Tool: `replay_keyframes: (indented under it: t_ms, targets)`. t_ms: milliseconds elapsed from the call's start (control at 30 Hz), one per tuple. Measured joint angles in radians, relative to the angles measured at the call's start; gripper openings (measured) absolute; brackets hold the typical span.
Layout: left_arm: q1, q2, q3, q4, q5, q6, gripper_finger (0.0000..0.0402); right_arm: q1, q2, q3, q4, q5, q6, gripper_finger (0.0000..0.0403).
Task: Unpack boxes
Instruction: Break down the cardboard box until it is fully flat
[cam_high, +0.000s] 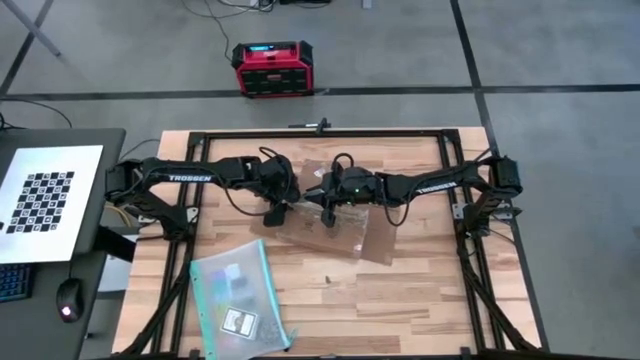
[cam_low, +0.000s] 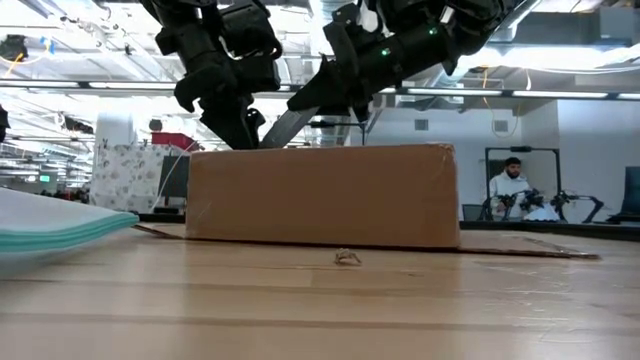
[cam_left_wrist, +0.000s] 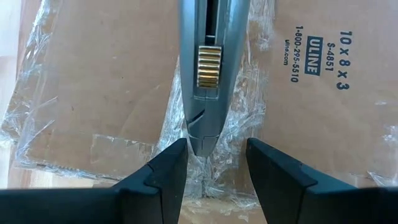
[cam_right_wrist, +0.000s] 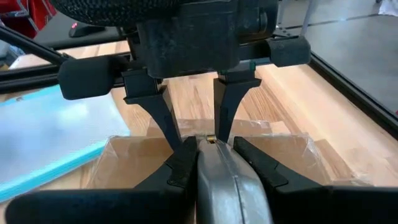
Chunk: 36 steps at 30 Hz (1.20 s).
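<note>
The brown cardboard box (cam_high: 322, 235) (cam_low: 320, 195) sits on its base at mid-table, with crinkled clear tape (cam_left_wrist: 239, 124) along its top seam. My right gripper (cam_right_wrist: 214, 163) (cam_high: 325, 198) is above the box, shut on a grey utility knife (cam_left_wrist: 205, 68) (cam_low: 285, 128). The knife slants down toward the seam. My left gripper (cam_left_wrist: 214, 158) (cam_high: 278, 210) is open over the box's left part. Its fingers stand either side of the knife's tip with a gap on each side. Whether the tip touches the tape, I cannot tell. My right gripper pinches the utility knife's grey body (cam_right_wrist: 227, 186) between its two fingers. The fingers lie along the knife. It comes from the table's right, slanting down toward the left. The knife is held with its tip (cam_left_wrist: 202, 146) pointing down at the box's taped top.
A clear teal-edged pouch (cam_high: 235, 295) (cam_low: 50, 230) (cam_right_wrist: 50, 137) lies near the table's front left. A small scrap (cam_low: 347, 257) lies in front of the box. A red and black case (cam_high: 268, 68) stands on the floor beyond the far edge. A person (cam_low: 512, 185) sits in the room behind.
</note>
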Motion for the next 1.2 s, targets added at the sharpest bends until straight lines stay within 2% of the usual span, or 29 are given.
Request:
replay_keyframes:
  t_ms: [200, 600, 1200]
  targets:
    - [0.000, 0.000, 0.000, 0.002, 0.002, -0.003, 0.0149, 0.003, 0.000, 0.030, -0.060, 0.023, 0.054, 0.0071]
    - [0.001, 0.000, 0.000, 0.005, 0.002, -0.002, 0.0149, 0.030, 0.001, 0.167, -0.267, 0.097, 0.020, 0.0071]
    - [0.001, -0.001, 0.001, 0.000, 0.000, 0.000, 0.0149, 0.041, 0.024, 0.171, -0.293, 0.102, 0.062, 0.0071]
